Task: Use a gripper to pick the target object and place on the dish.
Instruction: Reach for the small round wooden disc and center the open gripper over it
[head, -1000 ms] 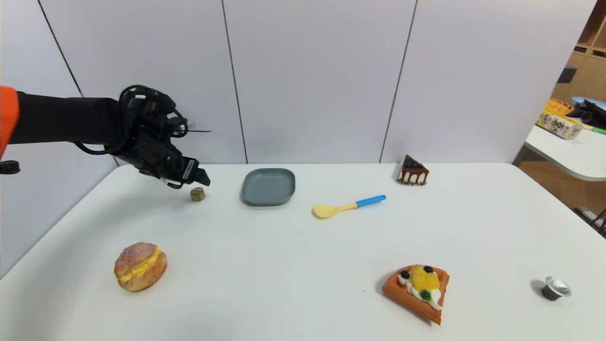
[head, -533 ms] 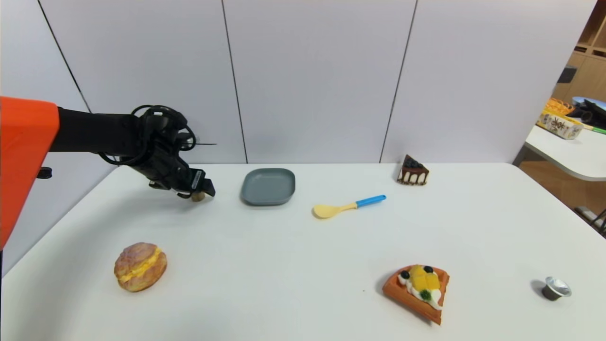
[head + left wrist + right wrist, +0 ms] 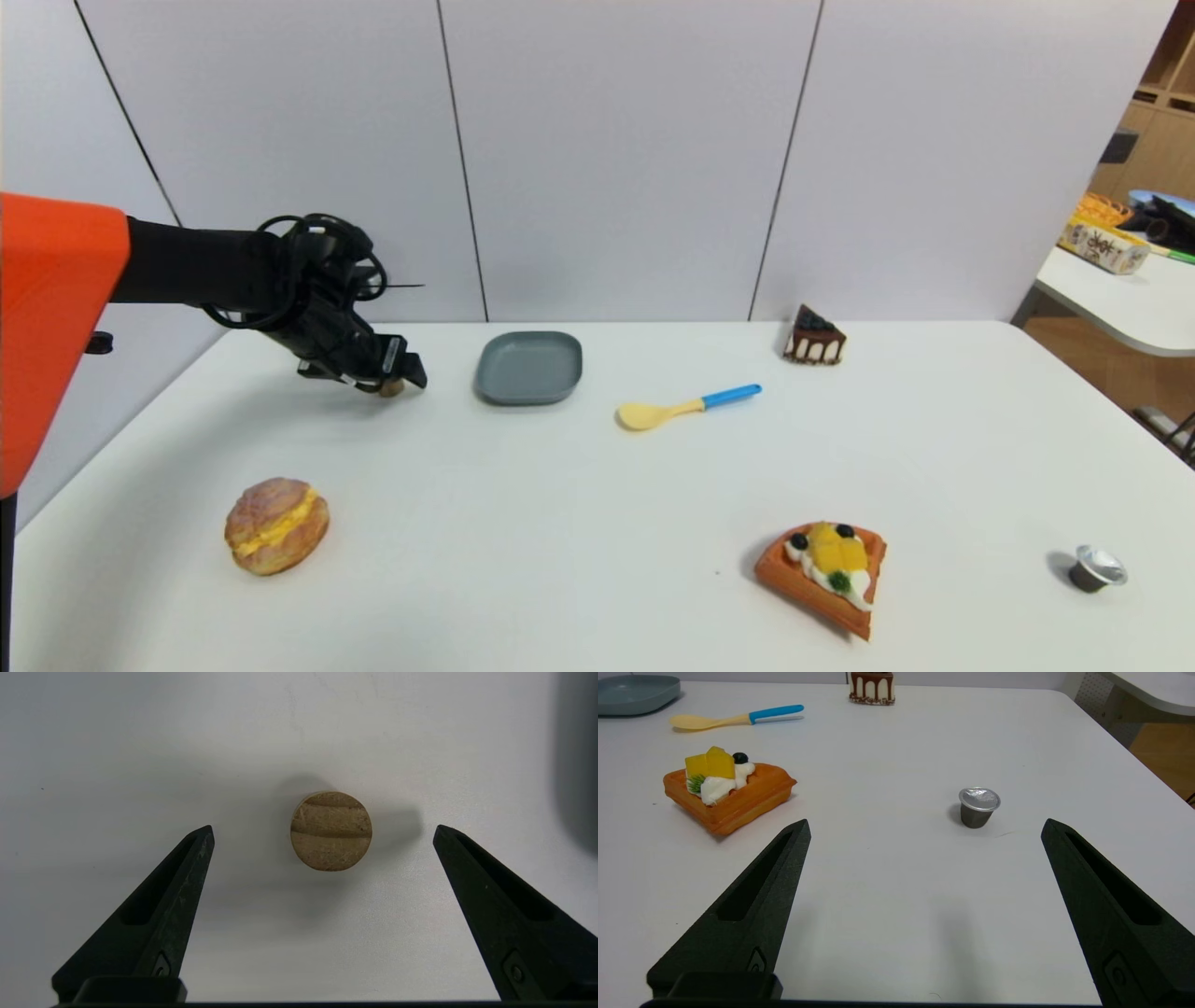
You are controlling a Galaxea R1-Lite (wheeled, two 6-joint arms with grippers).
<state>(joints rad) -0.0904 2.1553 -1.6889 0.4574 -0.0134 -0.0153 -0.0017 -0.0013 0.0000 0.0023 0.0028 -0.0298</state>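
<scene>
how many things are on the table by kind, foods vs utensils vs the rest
Toy foods: 3, cream puff, waffle, cake slice
Utensils: 1, spoon
Dishes: 1, grey-blue dish
Small cylinders: 2, cork, capsule cup
Total: 7

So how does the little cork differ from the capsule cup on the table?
The cork is tan-brown with faint banding; the capsule cup is dark grey with a shiny silver foil top. The cork sits between the fingers of the open left gripper, next to the dish; the cup stands alone at the table's near right, ahead of the right gripper. Both are small, round and upright.
</scene>
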